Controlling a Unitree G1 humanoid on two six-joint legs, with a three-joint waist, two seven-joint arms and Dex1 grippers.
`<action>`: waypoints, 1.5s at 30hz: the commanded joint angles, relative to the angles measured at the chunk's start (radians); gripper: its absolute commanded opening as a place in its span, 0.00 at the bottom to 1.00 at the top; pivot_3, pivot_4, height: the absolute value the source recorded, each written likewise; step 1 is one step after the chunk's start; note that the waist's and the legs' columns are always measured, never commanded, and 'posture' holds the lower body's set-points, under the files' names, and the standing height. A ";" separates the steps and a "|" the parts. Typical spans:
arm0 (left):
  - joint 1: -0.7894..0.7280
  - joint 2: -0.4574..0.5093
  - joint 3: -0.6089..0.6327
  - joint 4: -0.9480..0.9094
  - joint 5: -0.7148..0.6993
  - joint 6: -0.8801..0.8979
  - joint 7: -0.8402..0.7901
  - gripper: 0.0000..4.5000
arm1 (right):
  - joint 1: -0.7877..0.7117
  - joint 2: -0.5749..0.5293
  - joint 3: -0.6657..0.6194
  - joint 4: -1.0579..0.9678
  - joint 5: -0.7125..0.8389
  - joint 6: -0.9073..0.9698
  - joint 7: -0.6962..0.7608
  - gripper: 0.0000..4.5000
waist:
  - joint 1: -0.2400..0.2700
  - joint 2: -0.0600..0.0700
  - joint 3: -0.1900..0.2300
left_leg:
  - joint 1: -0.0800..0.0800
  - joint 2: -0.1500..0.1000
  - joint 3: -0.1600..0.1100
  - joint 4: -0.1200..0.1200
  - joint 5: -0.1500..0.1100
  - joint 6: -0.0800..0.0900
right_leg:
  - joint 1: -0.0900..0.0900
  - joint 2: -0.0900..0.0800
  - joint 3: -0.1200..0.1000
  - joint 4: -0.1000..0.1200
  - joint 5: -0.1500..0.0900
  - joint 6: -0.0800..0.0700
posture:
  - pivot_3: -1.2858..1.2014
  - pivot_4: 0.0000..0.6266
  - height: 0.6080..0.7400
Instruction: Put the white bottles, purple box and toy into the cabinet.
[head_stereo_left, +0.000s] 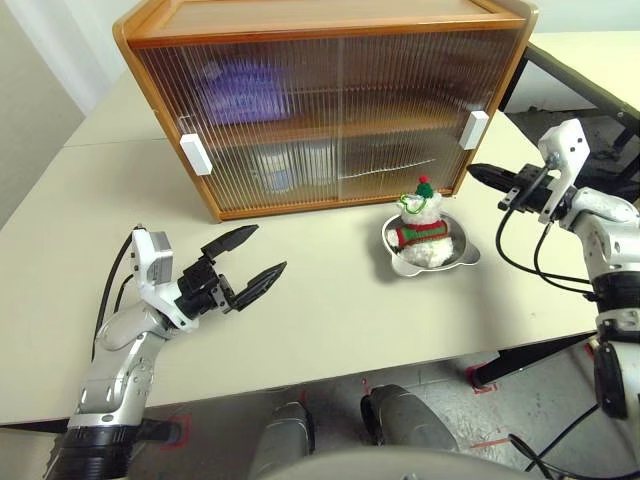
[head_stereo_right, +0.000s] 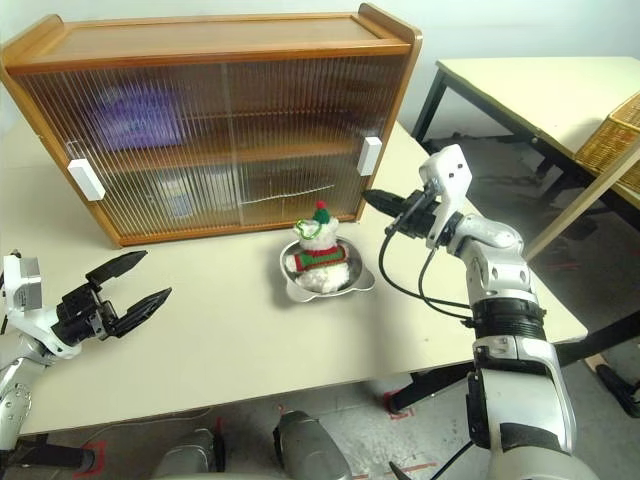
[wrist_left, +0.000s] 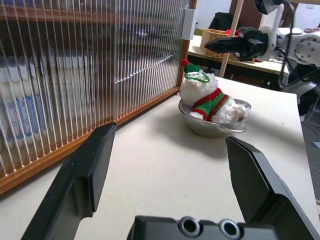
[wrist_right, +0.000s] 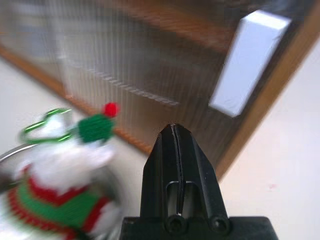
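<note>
Left eye view: toy (head_stereo_left: 421, 232) in metal bowl (head_stereo_left: 462, 256); cabinet (head_stereo_left: 325, 100) doors closed.

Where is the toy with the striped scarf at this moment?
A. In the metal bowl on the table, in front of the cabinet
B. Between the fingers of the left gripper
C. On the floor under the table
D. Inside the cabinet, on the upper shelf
A: the toy sits in the shallow metal bowl on the table, just in front of the closed cabinet; the left gripper is open and empty.
</note>
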 joint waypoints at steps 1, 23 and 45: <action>0.024 0.009 0.052 -0.054 -0.039 0.021 0.007 1.00 | -0.041 0.004 -0.014 0.064 -0.037 -0.057 -0.042 0.01 | 0.001 0.000 0.000 | 0.000 0.000 0.000 0.000 0.000 0.000 | 0.000 0.000 0.000 0.000 0.000 0.000 | 0.43 0.09 1.00; 0.103 0.014 0.229 -0.138 -0.219 0.097 -0.086 1.00 | -0.194 0.037 0.005 0.239 -0.150 -0.126 -0.184 0.01 | 0.012 0.005 0.000 | 0.001 0.007 0.002 -0.001 -0.001 -0.002 | -0.002 0.002 -0.001 0.000 0.003 -0.006 | 0.44 0.09 1.00; 0.067 0.043 0.211 -0.101 -0.180 0.130 -0.143 1.00 | -0.225 0.158 0.014 0.149 -0.109 -0.040 -0.059 0.01 | 0.016 0.008 -0.001 | 0.001 0.009 0.003 -0.003 -0.001 -0.001 | -0.003 0.003 -0.001 0.001 0.001 -0.007 | 0.44 0.06 1.00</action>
